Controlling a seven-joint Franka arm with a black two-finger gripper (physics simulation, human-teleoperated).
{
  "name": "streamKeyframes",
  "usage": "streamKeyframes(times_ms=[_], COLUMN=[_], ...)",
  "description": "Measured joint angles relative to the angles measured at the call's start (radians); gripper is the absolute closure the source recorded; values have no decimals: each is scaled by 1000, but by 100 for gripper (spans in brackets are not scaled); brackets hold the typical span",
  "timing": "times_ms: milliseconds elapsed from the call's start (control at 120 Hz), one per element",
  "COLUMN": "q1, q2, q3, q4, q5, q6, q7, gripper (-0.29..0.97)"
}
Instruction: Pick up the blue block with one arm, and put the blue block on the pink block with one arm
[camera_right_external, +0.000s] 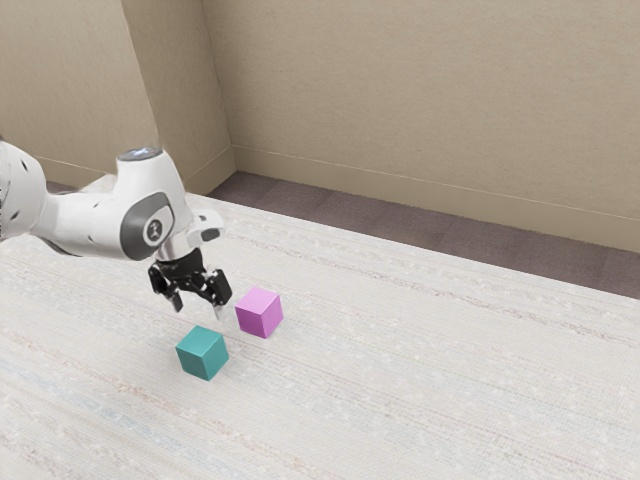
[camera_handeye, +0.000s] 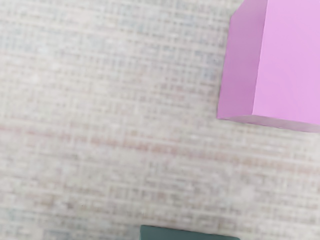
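A teal-blue block (camera_right_external: 202, 353) rests on the pale woven tabletop, with a pink block (camera_right_external: 259, 312) a short way behind it toward the exterior view's right. My black gripper (camera_right_external: 198, 306) hangs open above the table, just above and slightly behind the teal block, to the left of the pink one, holding nothing. In the wrist view the pink block (camera_handeye: 275, 62) appears large off to one side, and a dark teal edge of the blue block (camera_handeye: 187, 233) peeks in just under my hand.
The tabletop (camera_right_external: 420, 380) stretches wide toward the exterior view's right and front. Beige walls (camera_right_external: 420, 90) and a dark floor strip (camera_right_external: 450, 225) lie beyond the table's far edge.
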Motion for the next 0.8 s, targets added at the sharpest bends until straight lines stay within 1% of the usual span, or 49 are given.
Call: streamKeyframes(times_ms=[133, 208, 508, 800], q1=[7, 12, 3, -15], q2=[28, 23, -28, -72], q3=[0, 0, -2, -7], q4=[1, -11, -96, -160], q5=[-11, -19, -78, -92], q6=[32, 46, 83, 97], q7=[42, 63, 118, 134], gripper=[0, 0, 0, 0])
